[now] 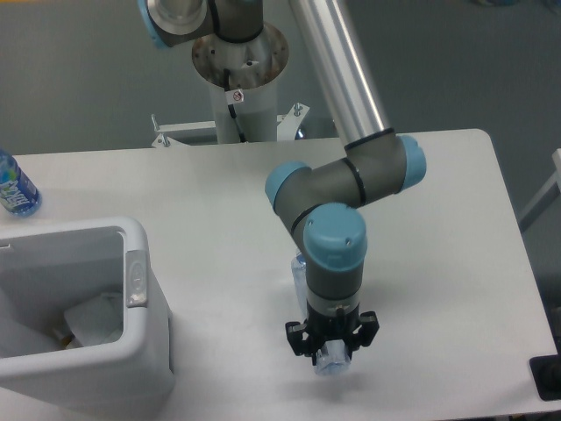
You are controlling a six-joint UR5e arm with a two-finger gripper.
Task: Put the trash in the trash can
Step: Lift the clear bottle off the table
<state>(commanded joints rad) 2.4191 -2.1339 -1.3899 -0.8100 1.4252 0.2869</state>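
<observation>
clear bottle [302, 274] pinched in pincer [332, 355] over table [438, 263], carton [95, 317] in trash can [145, 342]

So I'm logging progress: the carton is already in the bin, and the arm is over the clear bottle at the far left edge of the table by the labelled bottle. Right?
Not quite. The carton does lie in the trash can, but the gripper is over the clear bottle near the table's front edge, right of the trash can, far from the small labelled bottle. The camera view shows this.
</observation>
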